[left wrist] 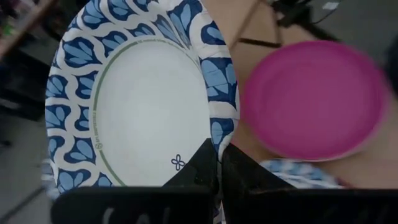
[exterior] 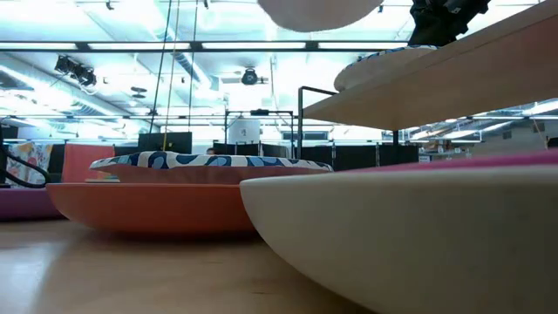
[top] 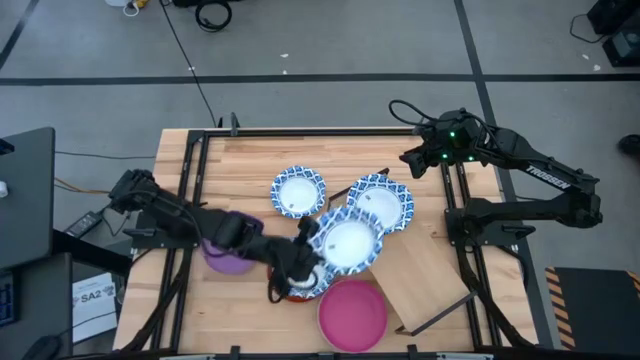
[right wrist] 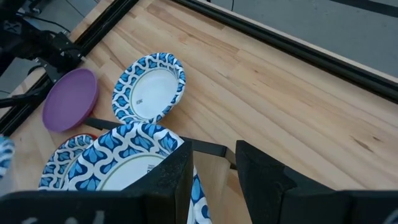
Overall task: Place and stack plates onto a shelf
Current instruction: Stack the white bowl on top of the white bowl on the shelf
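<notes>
L pincer [left wrist: 219,167] grips blue plate [left wrist: 137,93] beside pink plate [left wrist: 311,99], over table.

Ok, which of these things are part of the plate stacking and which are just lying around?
Job: patterned plate held in left gripper, three more patterned plates, pink plate, purple plate, orange plate, shelf; right gripper, open, waiting at the back.
Lying about: floor cable, printed sheet.

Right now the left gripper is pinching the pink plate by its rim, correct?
Not quite. The left gripper is pinching a blue-and-white plate by its rim. The pink plate lies ungripped beyond it, as the left wrist view shows.
</notes>
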